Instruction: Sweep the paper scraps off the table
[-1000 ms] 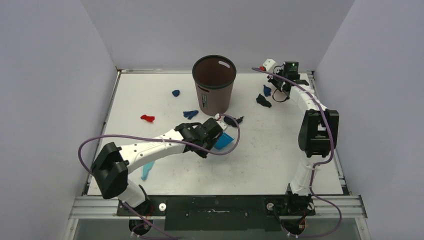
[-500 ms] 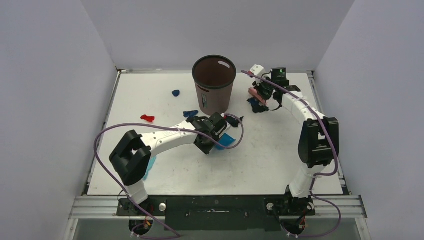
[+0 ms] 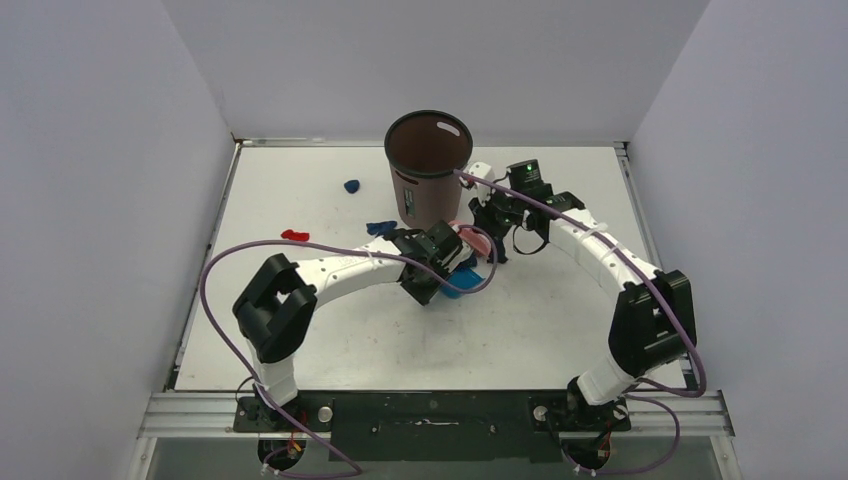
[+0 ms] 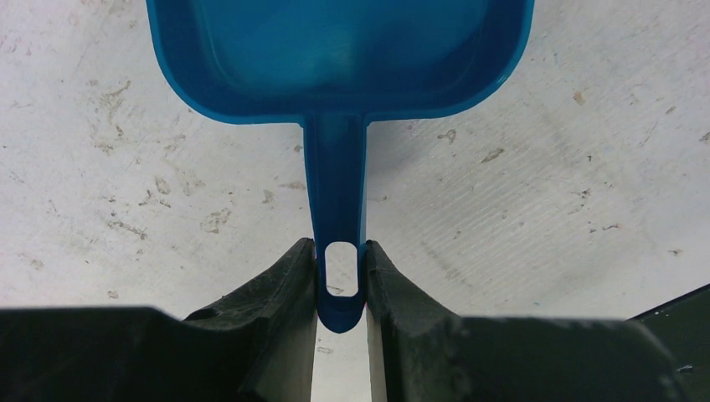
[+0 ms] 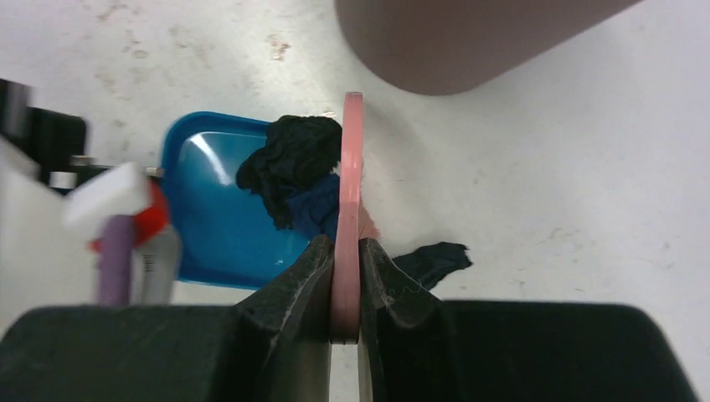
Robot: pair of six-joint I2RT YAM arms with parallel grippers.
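My left gripper [image 4: 339, 276] is shut on the handle of the blue dustpan [image 4: 339, 50], which lies flat on the white table [image 3: 300, 190] just in front of the bin. My right gripper [image 5: 345, 276] is shut on the pink brush [image 5: 347, 167]. The brush stands at the dustpan's mouth [image 5: 209, 209]. A black wad [image 5: 293, 155] and a navy wad [image 5: 314, 209] sit at the pan's rim against the brush. Another dark scrap [image 5: 431, 261] lies on the brush's other side. A blue wad [image 3: 351, 186], a red wad [image 3: 294, 237] and a blue scrap [image 3: 380, 229] lie on the table's left part.
A tall brown bin [image 3: 429, 170] stands at the back middle, right behind the dustpan and brush; its wall fills the top of the right wrist view [image 5: 469, 42]. Grey walls close in three sides. The left arm's elbow [image 3: 275, 305] lies over the near left.
My right arm has swung from the far right corner leftward, sweeping the brush and the dark scraps to the dustpan. My left arm has shifted the dustpan slightly right.
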